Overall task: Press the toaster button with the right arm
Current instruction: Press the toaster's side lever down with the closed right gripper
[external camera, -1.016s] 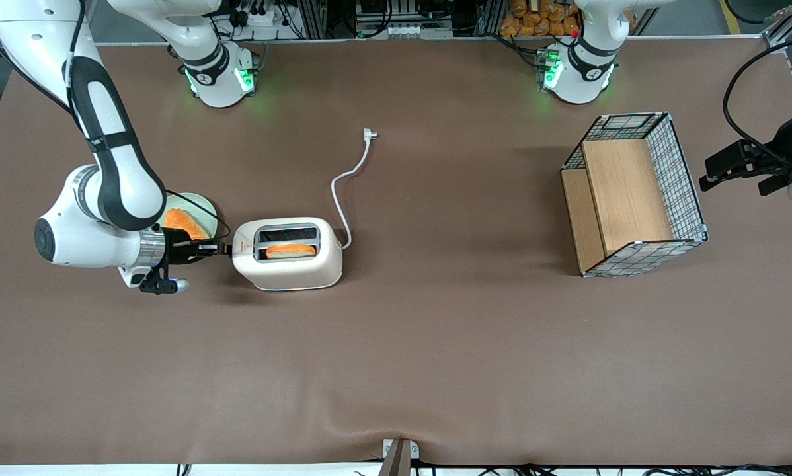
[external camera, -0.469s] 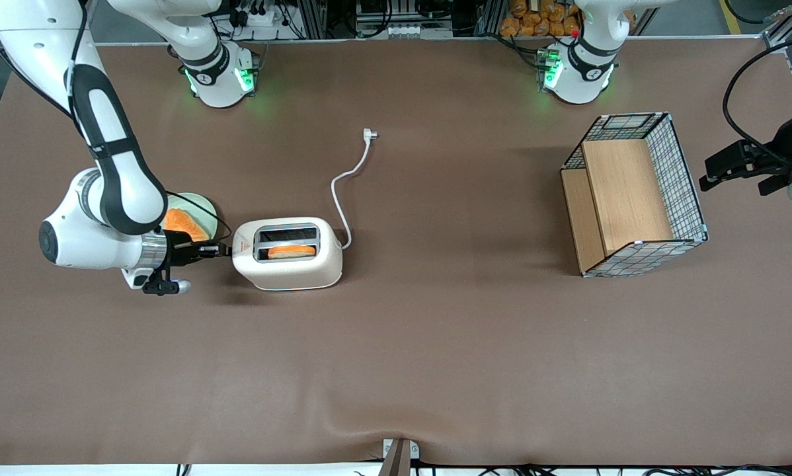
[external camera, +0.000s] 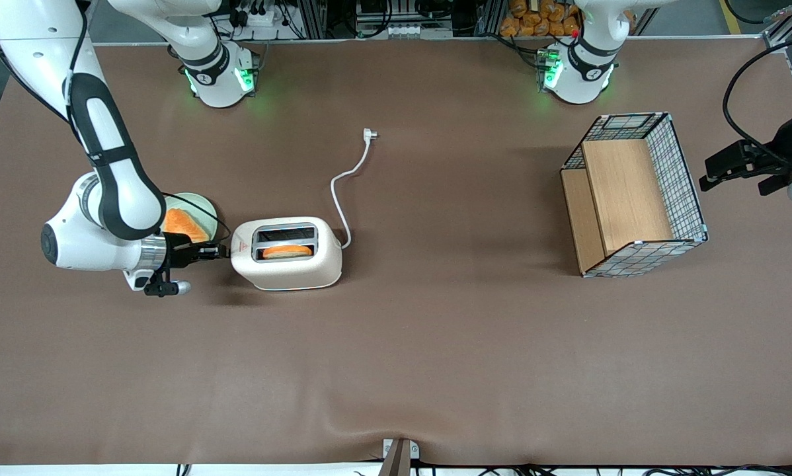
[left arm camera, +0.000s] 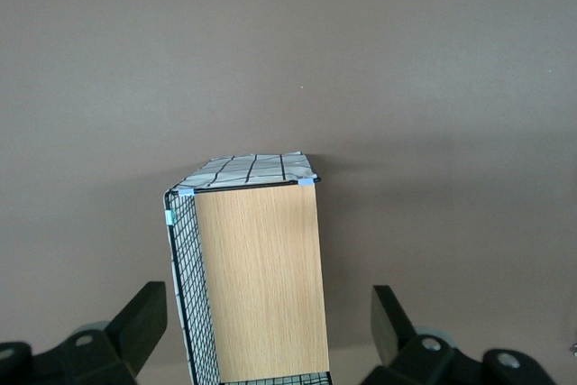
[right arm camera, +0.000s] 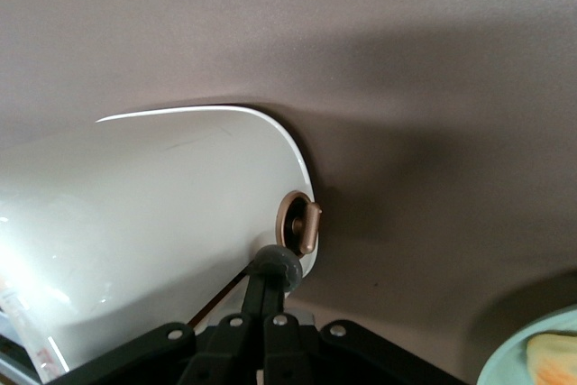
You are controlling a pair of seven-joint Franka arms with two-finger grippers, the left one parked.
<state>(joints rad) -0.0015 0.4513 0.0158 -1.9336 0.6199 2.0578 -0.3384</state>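
The right arm's gripper (external camera: pixel 219 250) sits at the toaster's (external camera: pixel 287 254) narrow end, fingers closed together above the toaster button (right arm camera: pixel 278 267) (grey knob by a bronze dial (right arm camera: pixel 300 223)); bread slice (external camera: pixel 287 251) in the nearer slot

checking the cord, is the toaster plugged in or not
Not plugged in: the toaster's plug lies loose on the table. The gripper is at its narrow end.

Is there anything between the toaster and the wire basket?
Yes. In the front view the toaster's white cord and plug lie between the toaster and the basket. The gripper sits at the toaster's button end.
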